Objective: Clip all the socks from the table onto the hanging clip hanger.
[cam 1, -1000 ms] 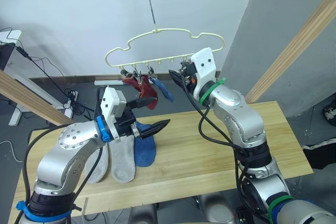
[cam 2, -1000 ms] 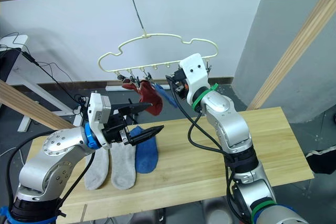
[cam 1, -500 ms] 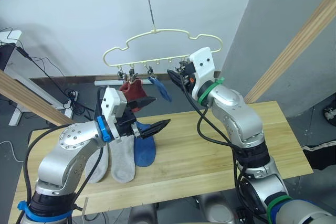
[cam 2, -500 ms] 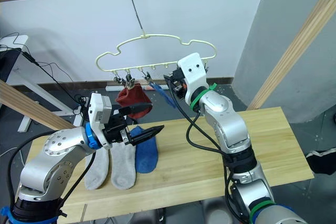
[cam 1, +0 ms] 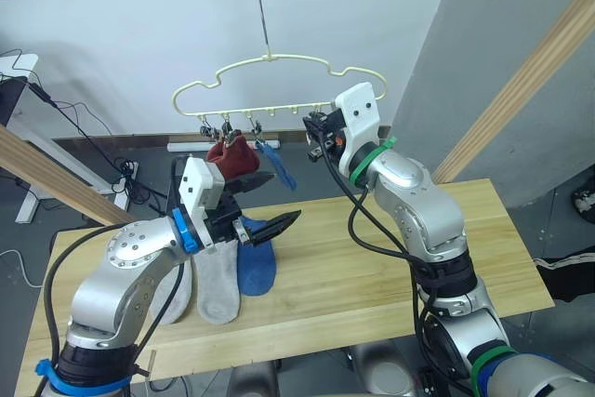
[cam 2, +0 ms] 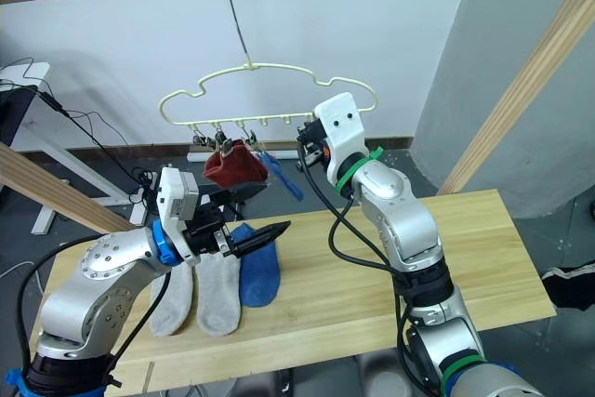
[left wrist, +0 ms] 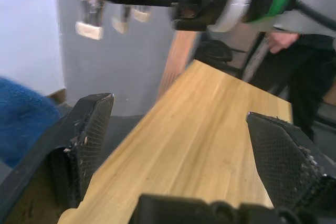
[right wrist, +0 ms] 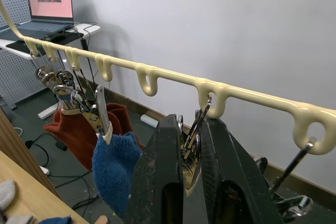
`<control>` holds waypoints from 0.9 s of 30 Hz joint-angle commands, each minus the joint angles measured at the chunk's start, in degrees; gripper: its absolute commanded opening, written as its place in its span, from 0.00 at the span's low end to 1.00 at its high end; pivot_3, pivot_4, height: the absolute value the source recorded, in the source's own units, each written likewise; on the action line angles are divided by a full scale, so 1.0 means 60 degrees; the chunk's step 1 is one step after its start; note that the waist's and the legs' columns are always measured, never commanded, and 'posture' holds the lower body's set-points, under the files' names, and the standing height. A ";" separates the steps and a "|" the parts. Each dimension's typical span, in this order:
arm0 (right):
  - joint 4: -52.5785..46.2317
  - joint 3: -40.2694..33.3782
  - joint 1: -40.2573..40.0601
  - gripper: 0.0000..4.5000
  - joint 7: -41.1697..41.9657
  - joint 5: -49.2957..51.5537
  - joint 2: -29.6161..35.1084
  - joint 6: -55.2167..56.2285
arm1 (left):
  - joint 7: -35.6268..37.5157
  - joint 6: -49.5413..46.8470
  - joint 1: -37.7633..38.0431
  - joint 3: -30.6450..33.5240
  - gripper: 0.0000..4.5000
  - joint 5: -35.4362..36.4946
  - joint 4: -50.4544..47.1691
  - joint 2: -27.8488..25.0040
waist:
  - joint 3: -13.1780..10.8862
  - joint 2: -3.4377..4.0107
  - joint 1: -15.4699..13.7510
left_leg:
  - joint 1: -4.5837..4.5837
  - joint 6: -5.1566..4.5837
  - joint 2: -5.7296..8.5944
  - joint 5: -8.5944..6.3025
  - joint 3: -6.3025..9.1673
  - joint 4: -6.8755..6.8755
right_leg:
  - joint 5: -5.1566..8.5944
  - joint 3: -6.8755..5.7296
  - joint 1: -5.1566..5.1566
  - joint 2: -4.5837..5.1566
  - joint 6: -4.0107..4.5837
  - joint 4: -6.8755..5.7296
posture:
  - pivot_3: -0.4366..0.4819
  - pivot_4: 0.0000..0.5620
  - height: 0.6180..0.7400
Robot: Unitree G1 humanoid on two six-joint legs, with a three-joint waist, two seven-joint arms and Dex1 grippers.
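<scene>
A: Table (cam 1: 372, 258) status?
B: 3 socks lying on it: 2 grey (cam 1: 216, 281), 1 blue (cam 1: 255, 264). Left gripper (cam 1: 265, 202) hovering over them, jaws wide, empty.
A: Further back?
B: Right gripper (right wrist: 190, 145) pinching a clip (right wrist: 191, 139) on the hanger (cam 1: 270, 81); red sock (cam 1: 232, 155) + blue sock (right wrist: 113, 169) hanging there.

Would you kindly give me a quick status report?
Left gripper open, empty. Right gripper pinching a clip on the clip hanger. Three socks on table.
</scene>
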State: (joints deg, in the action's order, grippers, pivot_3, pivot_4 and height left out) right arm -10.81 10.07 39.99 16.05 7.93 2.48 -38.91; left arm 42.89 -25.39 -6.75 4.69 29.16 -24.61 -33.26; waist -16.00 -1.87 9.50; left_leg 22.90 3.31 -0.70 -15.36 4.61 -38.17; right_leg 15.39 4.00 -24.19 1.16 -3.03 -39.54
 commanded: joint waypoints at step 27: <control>-0.0580 -0.0037 -0.0156 0.48 0.0101 0.0110 0.0171 -0.0207 | -0.4387 0.1866 0.1537 -0.0994 1.00 -0.3922 0.1993 0.2949 | 0.0008 -0.0003 0.0008 | -0.0003 -0.0002 0.0004 0.0000 0.0003 -0.0052 | 0.0000 0.0003 0.0002 0.0004 0.0000 -0.0061 | 0.25 0.41 0.79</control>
State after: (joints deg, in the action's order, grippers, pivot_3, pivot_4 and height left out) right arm -11.22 10.15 38.95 16.48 8.20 3.46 -40.53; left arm 16.20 -15.52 2.47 -1.38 5.70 -11.62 -15.48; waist -15.95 -1.89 9.54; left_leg 22.88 3.30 -0.67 -15.36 4.63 -38.49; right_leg 15.39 4.01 -24.18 1.18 -3.03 -39.91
